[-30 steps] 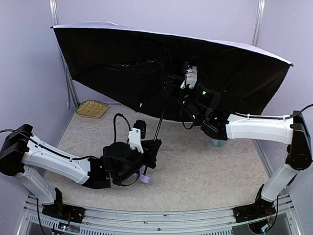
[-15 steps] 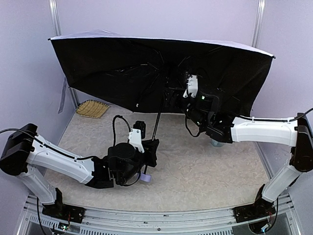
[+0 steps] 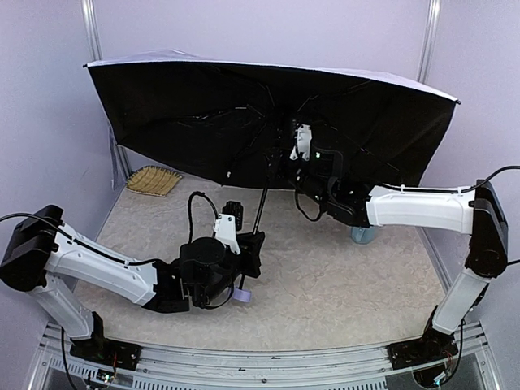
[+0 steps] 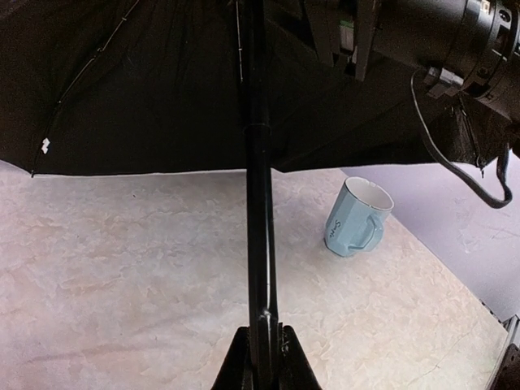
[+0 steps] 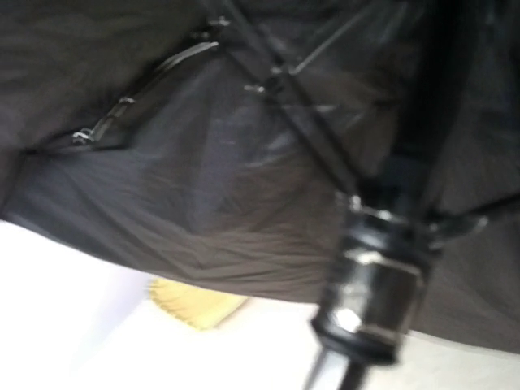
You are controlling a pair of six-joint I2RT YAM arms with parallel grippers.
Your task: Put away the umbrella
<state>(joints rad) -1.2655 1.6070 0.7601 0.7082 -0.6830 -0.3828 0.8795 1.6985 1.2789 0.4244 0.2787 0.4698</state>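
**Left gripper.** Your left gripper [image 4: 262, 367] is clamped shut on the umbrella [image 3: 203, 106]. It grips the thin black shaft [image 4: 258, 244] low down. The left wrist view shows both fingers pressed against the shaft at the bottom of the frame. Only the top view shows the small lavender handle [image 3: 241, 297], which sticks out just below this gripper, close over the surface [image 3: 349, 284].

**Umbrella.** From the gripper the shaft rises at a tilt into the open canopy. The black underside faces the arms, with a pale edge along the top.

**Right gripper.** Your right gripper [image 3: 284, 166] is further up the shaft, under the canopy near the shaft's upper end.
- The top view sets it against black fabric, so you cannot tell from that view how its jaws stand.
- Its own wrist view is blurred and filled by the runner [image 5: 370, 284] and the ribs close ahead.
- State: partly open. Whether it is closing, cannot tell.

**Outward from the grippers.**
- A light-blue cup [image 4: 355, 218] stands on the surface beyond the left gripper, right of the shaft. It is plain in the left wrist view. In the top view the right forearm hides most of it.
- A woven tray [image 3: 153, 179] lies far left of the left gripper, under the canopy's edge. The right wrist view gives it only as a yellow blur.
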